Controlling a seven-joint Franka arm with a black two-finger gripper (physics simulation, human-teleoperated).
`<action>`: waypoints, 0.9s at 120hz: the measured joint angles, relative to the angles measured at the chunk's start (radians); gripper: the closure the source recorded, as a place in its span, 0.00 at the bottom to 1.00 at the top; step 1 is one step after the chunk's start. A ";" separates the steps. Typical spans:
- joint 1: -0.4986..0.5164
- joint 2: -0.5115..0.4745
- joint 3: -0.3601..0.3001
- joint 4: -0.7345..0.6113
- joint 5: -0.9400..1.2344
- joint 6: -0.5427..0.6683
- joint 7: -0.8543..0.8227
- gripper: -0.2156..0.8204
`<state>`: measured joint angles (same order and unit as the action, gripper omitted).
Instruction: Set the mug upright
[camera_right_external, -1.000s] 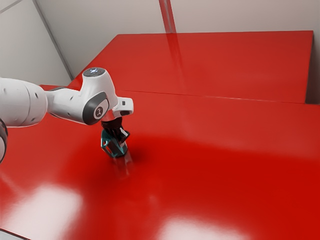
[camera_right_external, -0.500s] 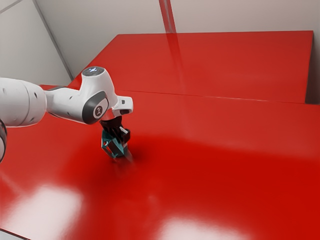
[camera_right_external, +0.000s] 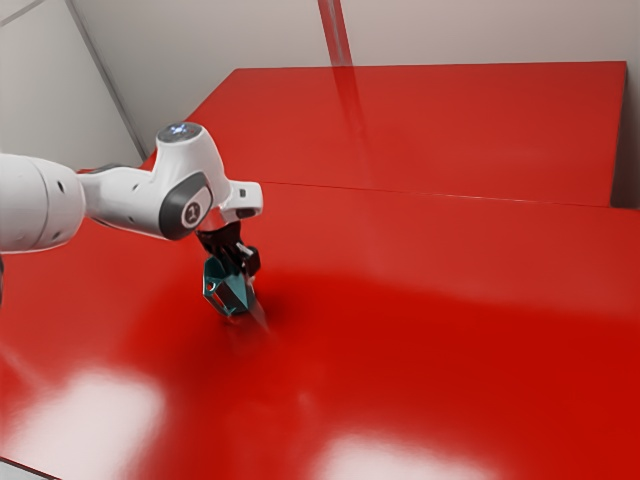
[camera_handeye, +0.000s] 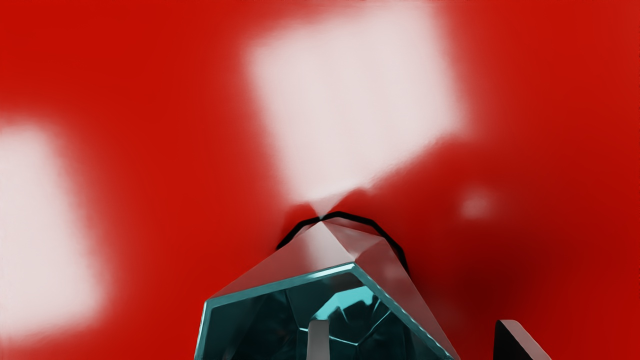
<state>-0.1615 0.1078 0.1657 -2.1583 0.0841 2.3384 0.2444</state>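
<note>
Where it is faceted, the teal mug (camera_handeye: 350, 299) gleams.

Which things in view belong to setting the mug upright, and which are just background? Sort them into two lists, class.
Part of the job:
- teal mug, tilted
- black gripper, open at the mug
- red table under the mug

Just background:
- red surface beyond the seam
- pale wall
- red stripe on that wall
</note>
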 joint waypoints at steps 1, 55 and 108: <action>0.000 0.000 0.000 0.001 0.000 0.000 0.000 0.51; 0.001 -0.012 -0.001 0.167 -0.013 -0.108 0.000 0.46; 0.020 0.052 -0.005 0.507 -0.109 -0.500 -0.075 0.24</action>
<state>-0.1410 0.1603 0.1609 -1.6511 -0.0245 1.8380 0.1691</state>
